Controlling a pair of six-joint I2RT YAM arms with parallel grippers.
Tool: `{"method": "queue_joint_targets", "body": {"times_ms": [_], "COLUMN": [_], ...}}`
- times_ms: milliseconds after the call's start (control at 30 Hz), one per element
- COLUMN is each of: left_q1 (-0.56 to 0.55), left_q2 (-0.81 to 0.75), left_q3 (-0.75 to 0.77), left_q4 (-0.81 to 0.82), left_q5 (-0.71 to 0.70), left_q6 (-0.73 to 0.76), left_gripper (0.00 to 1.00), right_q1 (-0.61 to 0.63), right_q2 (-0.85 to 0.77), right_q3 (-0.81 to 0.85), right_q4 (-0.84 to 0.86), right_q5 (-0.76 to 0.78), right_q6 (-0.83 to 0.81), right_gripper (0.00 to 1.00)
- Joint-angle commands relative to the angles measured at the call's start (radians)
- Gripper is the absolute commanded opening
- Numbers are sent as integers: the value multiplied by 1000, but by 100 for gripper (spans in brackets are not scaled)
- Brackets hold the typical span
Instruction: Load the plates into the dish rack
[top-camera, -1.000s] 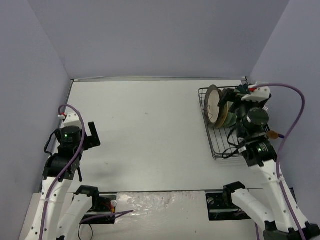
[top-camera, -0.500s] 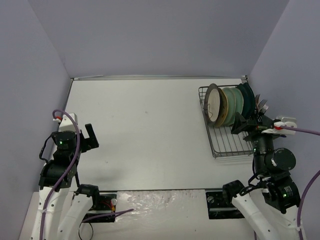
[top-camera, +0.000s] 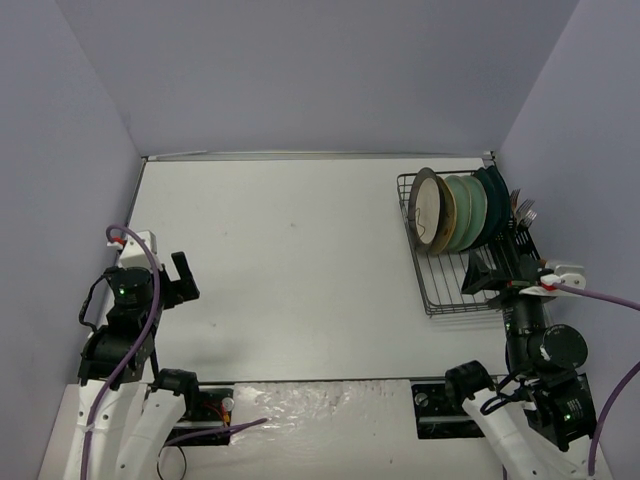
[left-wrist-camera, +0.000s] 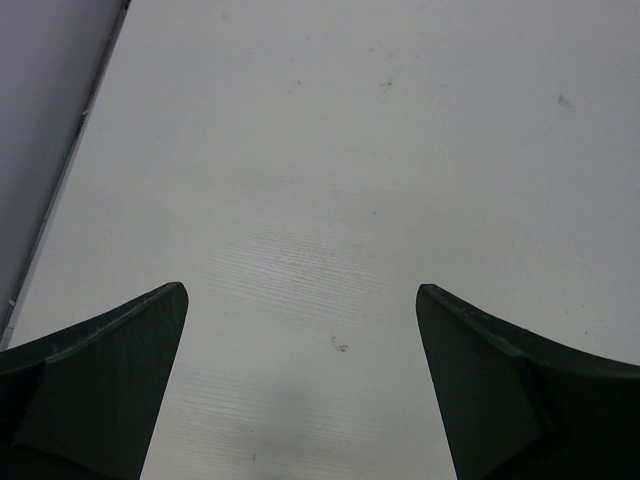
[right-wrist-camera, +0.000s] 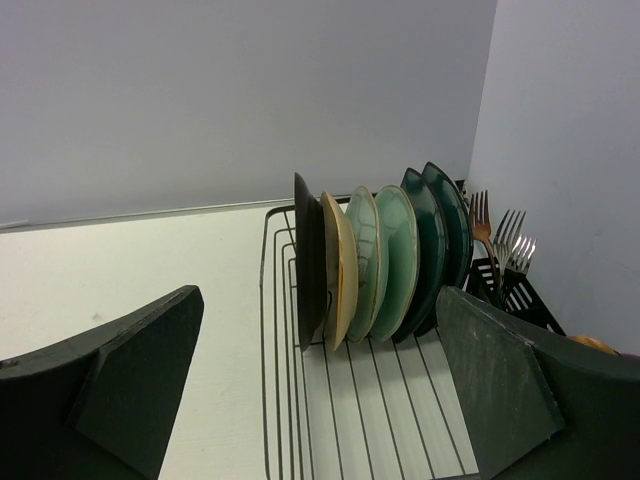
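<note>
Several plates stand on edge in the dark wire dish rack (top-camera: 440, 290) at the right of the table. From left to right: a cream plate with grey-brown rim (top-camera: 425, 205), a cream floral plate (right-wrist-camera: 340, 265), two pale mint-green plates (right-wrist-camera: 392, 258), two dark teal plates (right-wrist-camera: 440, 235). The rack also shows in the right wrist view (right-wrist-camera: 330, 400). My right gripper (top-camera: 487, 272) is open and empty, at the rack's near right part, apart from the plates. My left gripper (top-camera: 180, 272) is open and empty over bare table at the left.
Forks (right-wrist-camera: 498, 235) stand in the black cutlery holder (right-wrist-camera: 515, 290) on the rack's right side. Purple walls close the table on the left, back and right. The white tabletop (top-camera: 290, 260) lies between the arms.
My right arm has drawn back from the plates toward the near edge; the plates now stand uncovered in the rack. My left arm has shifted slightly toward me.
</note>
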Motion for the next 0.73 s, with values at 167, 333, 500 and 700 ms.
{"method": "queue_joint_targets", "body": {"times_ms": [167, 333, 500, 700], "left_q1": [7, 10, 10, 10], "left_q2": [29, 30, 28, 36], "left_q3": [17, 16, 15, 15], "left_q4": [60, 59, 53, 55], "left_q5": [1, 1, -3, 7], "left_q6": [10, 12, 11, 12], "left_gripper": [97, 97, 97, 97], "right_q1": [15, 23, 36, 37], "right_q2": [-27, -28, -23, -44], "right_q3": [-31, -34, -35, -41], "right_q4": [56, 58, 58, 59], "right_q5": [-8, -8, -3, -4], "right_q6": [-13, -18, -18, -18], "right_gripper": [100, 100, 100, 100]}}
